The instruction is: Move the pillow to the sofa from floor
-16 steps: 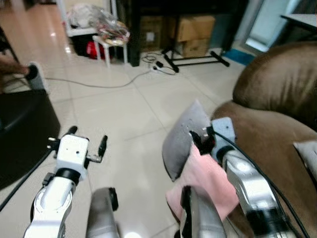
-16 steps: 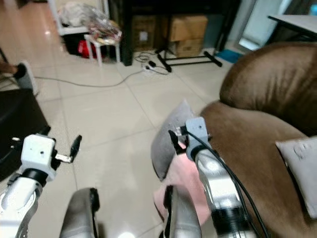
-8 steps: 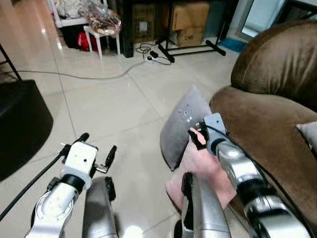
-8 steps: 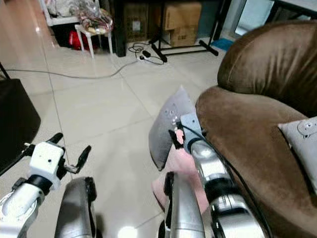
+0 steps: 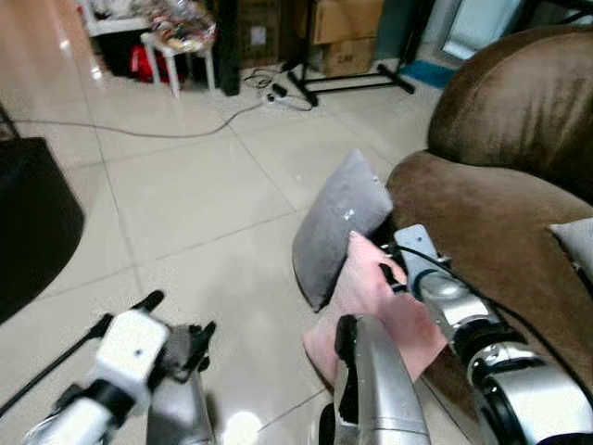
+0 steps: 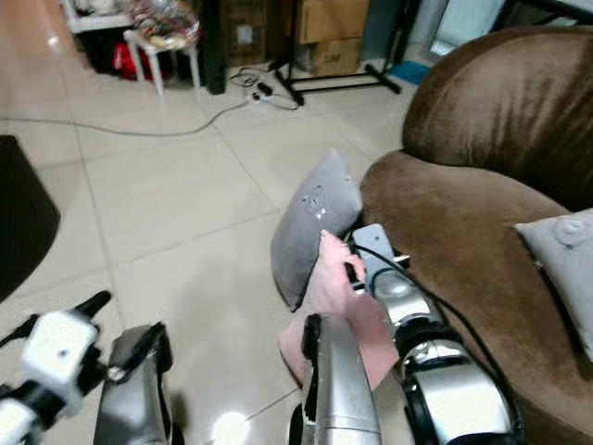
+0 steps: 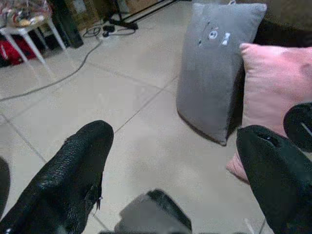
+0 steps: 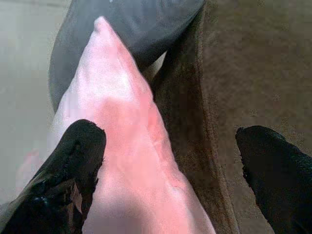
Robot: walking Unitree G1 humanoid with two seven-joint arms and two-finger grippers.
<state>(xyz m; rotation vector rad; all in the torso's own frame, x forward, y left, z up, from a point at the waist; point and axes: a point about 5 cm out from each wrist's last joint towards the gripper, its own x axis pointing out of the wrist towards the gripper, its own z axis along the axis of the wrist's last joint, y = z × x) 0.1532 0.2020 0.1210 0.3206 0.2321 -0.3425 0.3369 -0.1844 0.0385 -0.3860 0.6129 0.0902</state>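
Two pillows stand on the floor, leaning against the brown sofa (image 5: 500,213). The grey pillow (image 5: 335,227) is farther off and the pink pillow (image 5: 371,297) is right in front of me. My right gripper (image 5: 389,272) is at the pink pillow's top edge, beside the sofa's front. In the right wrist view this gripper (image 8: 173,170) is open: one finger is over the pink pillow (image 8: 126,131), the other over the sofa (image 8: 243,73). My left gripper (image 5: 176,320) hangs open and holds nothing above the tiles at lower left, and its wrist view faces both pillows (image 7: 214,63).
A light grey cushion (image 6: 565,250) lies on the sofa seat. A black round object (image 5: 28,222) stands at the left. Farther back are a cable (image 5: 167,134) across the tiles, a white stool (image 5: 176,46), cardboard boxes (image 5: 347,19) and a black stand (image 5: 357,82).
The camera has shifted and tipped down. My right gripper has sunk clearly along the pink pillow's top edge next to the sofa. The left arm sits lower in view.
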